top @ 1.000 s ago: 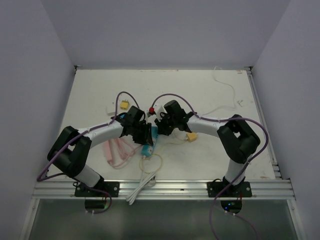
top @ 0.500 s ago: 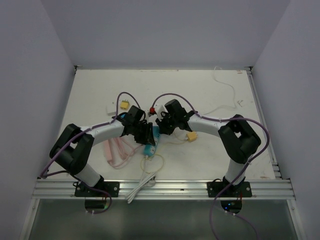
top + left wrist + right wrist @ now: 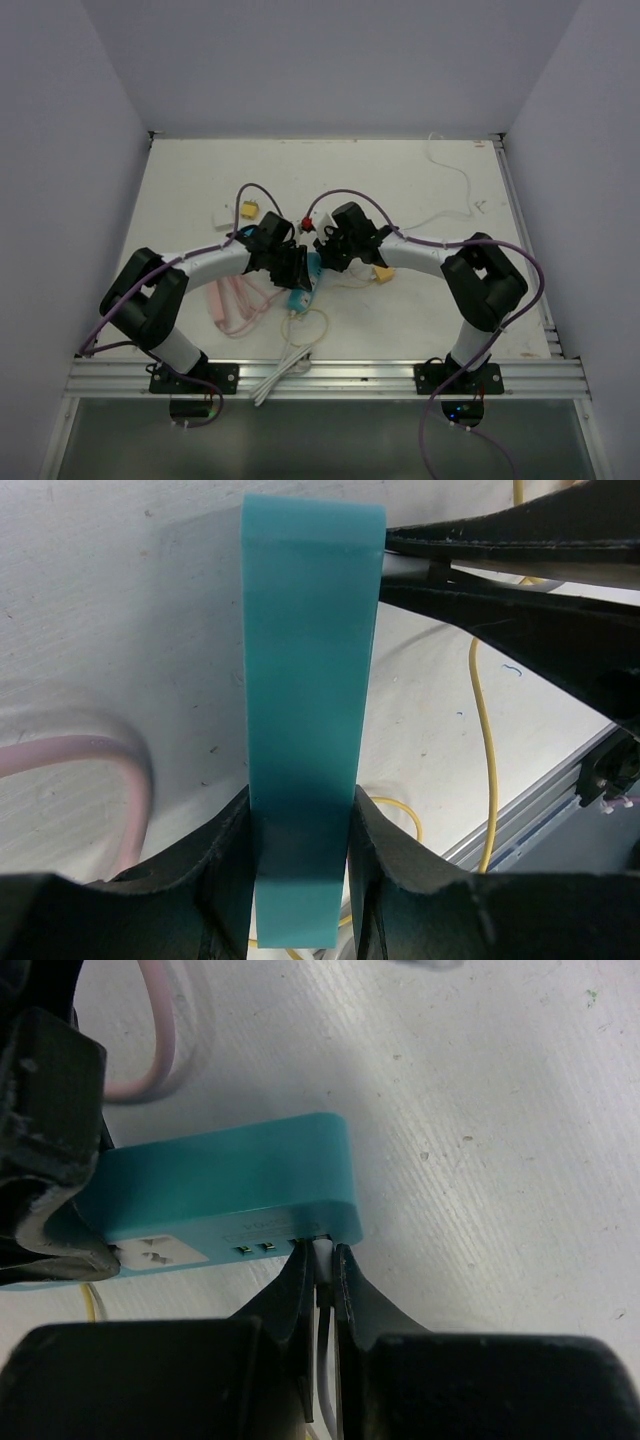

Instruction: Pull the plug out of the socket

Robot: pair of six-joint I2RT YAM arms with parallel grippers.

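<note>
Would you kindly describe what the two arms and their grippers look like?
Both arms match: the left arm and right arm have white tubular links between bulky black joints, each trailed by a looping purple cable. The fingers are matte black, tapering wedges.

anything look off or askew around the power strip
Nothing spilled or damaged. The teal power strip appears tipped on its edge, sockets facing sideways, clamped in the left hand; the right hand pinches the white plug seated in it.
</note>
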